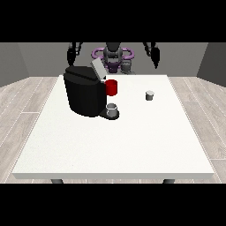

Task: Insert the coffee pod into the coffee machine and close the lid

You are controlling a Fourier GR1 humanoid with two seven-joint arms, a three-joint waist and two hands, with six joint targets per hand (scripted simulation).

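Note:
A black coffee machine (84,92) stands on the left half of the white table (132,141), its grey lid (98,69) tilted up and open. A red part (112,87) shows at its front, and a grey cup (112,110) sits on its base. The small grey coffee pod (150,95) stands alone on the table to the right of the machine. The hand at the view's left (73,53) hangs raised above the table's far edge, behind the machine. The hand at the view's right (153,52) is raised too, far behind the pod. Neither touches anything.
The robot's torso (113,57) stands behind the table's far edge. Wooden floor surrounds the table, with grey walls at the back.

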